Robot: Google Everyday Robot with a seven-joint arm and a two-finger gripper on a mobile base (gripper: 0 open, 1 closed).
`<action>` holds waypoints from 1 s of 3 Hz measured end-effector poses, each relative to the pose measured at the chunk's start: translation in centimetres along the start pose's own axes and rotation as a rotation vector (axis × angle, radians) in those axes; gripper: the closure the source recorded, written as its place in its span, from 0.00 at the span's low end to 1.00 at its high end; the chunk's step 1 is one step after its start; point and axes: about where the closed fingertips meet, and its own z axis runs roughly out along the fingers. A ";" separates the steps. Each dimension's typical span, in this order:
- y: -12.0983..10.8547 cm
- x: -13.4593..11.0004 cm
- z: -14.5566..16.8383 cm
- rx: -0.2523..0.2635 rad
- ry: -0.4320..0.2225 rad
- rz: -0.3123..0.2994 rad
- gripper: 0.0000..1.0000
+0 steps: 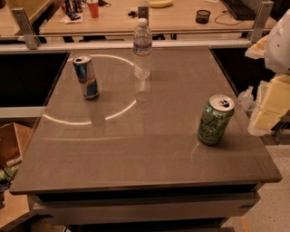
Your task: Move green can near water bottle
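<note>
Camera view. Hidden or unclear items first:

- **Tool:** The tool [272, 105] is cut off by the right border. It sits well to the right of the water bottle [142, 47], beyond the table [136, 154] edge. Only pale yellowish blocks show, below a white rounded housing. Whether it is released or clenched cannot be told. It holds nothing visible and is clear of all three containers.
- **Dispenser bottle:** A small clear dispenser bottle [247, 97] stands off the table edge, right of the water bottle. It is partly masked and its base is not seen.
- **Far desk:** The items on the far desk [181, 18] behind the water bottle are cropped at the top. A red cup [93, 8], a dark mesh pot [203, 16] and a keyboard [238, 9] can be made out.

Task items:

- **Water bottle:** It stands upright near the table's far edge, capped.
- **Green can:** The green can [215, 120] stands on the table, nearer the viewer and to the right of the water bottle, well apart from it. Its silver top is in view.
- **Blue-and-silver can:** A blue-and-silver can [86, 77] stands left of the water bottle, apart from it.

Surface and room:

- **Table:** The top is grey-brown and glossy. It shows a bright ring reflection around the blue-and-silver can.
- **Surroundings:** A cardboard box [12, 142] lies low at the left. Speckled floor shows at the lower right.
</note>
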 end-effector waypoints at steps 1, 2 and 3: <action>0.0 0.0 0.0 0.000 0.000 0.000 0.00; 0.0 0.2 -0.2 -0.007 -0.037 0.030 0.00; 0.6 2.9 0.9 -0.009 -0.139 0.146 0.00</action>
